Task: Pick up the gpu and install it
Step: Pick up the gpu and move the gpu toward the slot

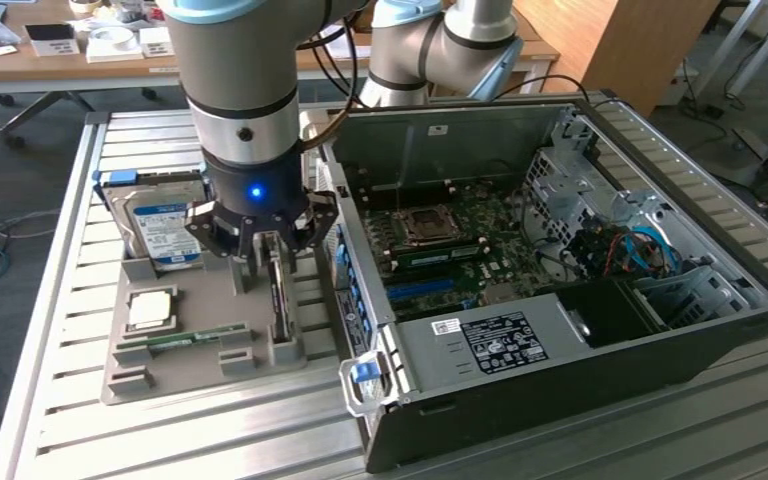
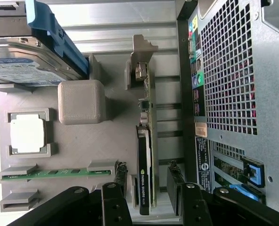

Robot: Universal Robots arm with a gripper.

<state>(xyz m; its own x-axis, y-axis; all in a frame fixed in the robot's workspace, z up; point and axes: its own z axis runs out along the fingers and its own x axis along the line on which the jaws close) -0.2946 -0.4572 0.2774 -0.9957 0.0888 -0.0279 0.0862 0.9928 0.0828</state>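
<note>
exterior view
arm: the grey robot arm with a blue light ring stands upright over the tray, on the exterior view's left of the case.
gripper: the black gripper (image 1: pixel 267 272) is low over the gpu, with its tips beside the card's upper edge.
gpu: the gpu (image 1: pixel 279 300), a thin flat card with a dark cooler, stands on its edge in a slot of the grey plastic tray (image 1: pixel 197 378), not installed.
tray: it lies on the slatted metal table (image 1: pixel 51 400) and holds also the silver hard drive with blue label (image 1: pixel 160 228), the square silver processor chip (image 1: pixel 152 309) and the small green ram stick (image 1: pixel 177 340).
case: the open black computer case (image 1: pixel 558 385) lies just beside the tray; inside are the green motherboard (image 1: pixel 458 235) and the grey power supply box (image 1: pixel 491 340).

wrist view
gripper state: the gripper (image 2: pixel 148 176) is released; the two black fingers (image 2: pixel 121 175) stand one on each side of the gpu (image 2: pixel 144 150), with a gap at each side, so nothing is grasped.
gpu place: the card is upright in the tray (image 2: pixel 83 146), between the ram stick (image 2: pixel 54 173) and the case's perforated back wall (image 2: pixel 229 70).
other parts: the processor chip (image 2: pixel 27 133) sits in its frame, the hard drive (image 2: pixel 21 61) stands next to a grey cube block (image 2: pixel 81 101).
</note>
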